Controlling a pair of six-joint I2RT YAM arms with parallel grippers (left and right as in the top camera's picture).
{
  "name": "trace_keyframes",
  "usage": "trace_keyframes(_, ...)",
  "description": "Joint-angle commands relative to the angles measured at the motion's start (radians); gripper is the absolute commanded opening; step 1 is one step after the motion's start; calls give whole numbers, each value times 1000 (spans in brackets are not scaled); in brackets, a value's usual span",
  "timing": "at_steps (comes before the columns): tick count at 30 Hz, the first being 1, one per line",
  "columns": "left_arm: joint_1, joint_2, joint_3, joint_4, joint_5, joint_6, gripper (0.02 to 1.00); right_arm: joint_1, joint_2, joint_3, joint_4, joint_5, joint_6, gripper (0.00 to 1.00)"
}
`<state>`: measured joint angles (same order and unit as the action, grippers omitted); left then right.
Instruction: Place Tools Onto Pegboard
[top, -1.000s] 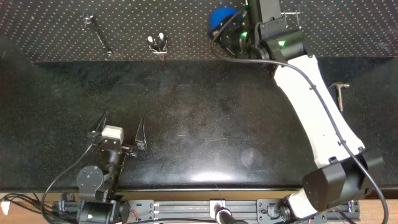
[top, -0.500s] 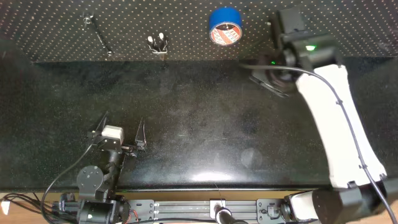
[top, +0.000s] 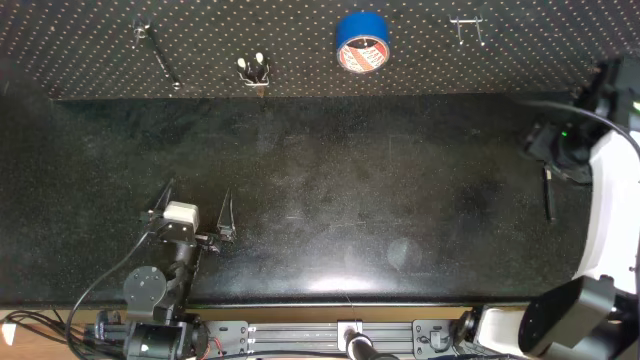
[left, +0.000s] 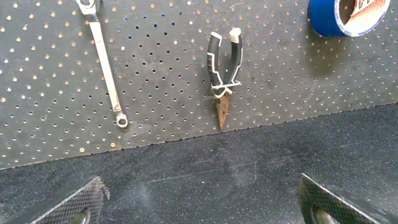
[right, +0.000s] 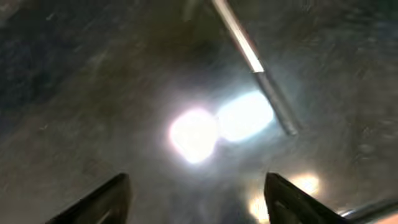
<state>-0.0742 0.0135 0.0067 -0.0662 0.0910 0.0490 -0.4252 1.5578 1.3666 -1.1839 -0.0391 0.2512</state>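
Right gripper (right: 196, 199) spread wide near hammer (right: 262, 81), tape (top: 362, 22) on pegboard (top: 300, 40)

A dark pegboard (top: 80, 40) stands along the far edge of the table (top: 330, 200). On it hang a silver wrench (left: 106, 62), slightly tilted, black-handled pliers (left: 222, 94) with the nose down, and a blue tape roll (top: 360, 22). A slim tool (top: 548, 195), metal shaft and dark grip, lies flat on the table at the right, apart from the pegboard
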Motion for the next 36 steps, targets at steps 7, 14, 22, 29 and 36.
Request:
trace_keyframes(7, 2, -10, -1, -6, 23, 12, 996, -87, 71, -80, -56, 171, -332, 879)
trace_keyframes(14, 2, -10, -1, -6, 23, 12, 996, -62, 206, -80, 21, 370, -384, 976)
trace_keyframes(22, 2, -10, -1, -6, 23, 12, 996, -120, 238, -67, 158, 45, -546, 976)
trace_keyframes(29, 2, -10, -1, -6, 23, 12, 996, -136, 290, -66, 135, -7, -636, 976)
trace_keyframes(36, 2, -10, -1, -6, 23, 12, 996, -141, 338, -61, 116, 119, -627, 976)
